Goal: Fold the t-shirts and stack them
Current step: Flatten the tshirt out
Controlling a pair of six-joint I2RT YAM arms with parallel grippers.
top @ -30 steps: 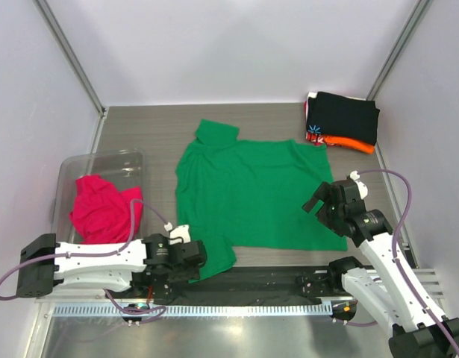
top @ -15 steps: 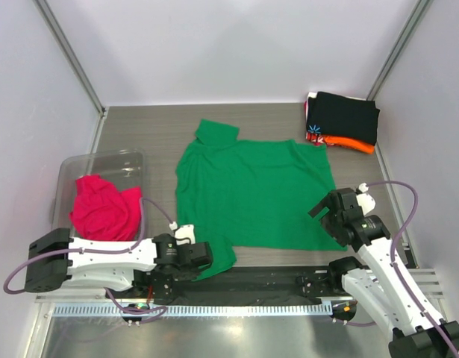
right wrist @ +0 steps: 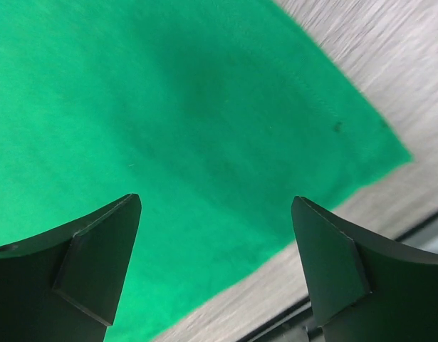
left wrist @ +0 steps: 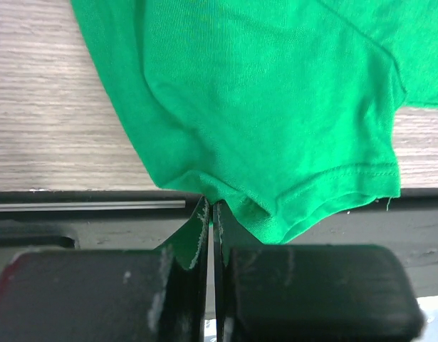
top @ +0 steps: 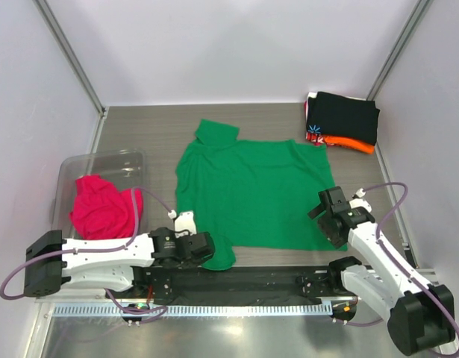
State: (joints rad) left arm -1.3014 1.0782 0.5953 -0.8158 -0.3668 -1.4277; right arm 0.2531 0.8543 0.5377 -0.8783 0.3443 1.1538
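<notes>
Left pincer (left wrist: 210, 208) newly tight on one green t-shirt (top: 251, 186); one pink t-shirt (top: 102, 209).

Clear bin (top: 110, 164) rests on a seemingly wooden table (top: 139, 127).

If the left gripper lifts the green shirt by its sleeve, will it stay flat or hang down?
Probably it hangs limp: the green shirt is thin cloth, puckered at the sleeve by the shut left gripper. It looks light, so it should lift easily, the rest likely dragging.
</notes>
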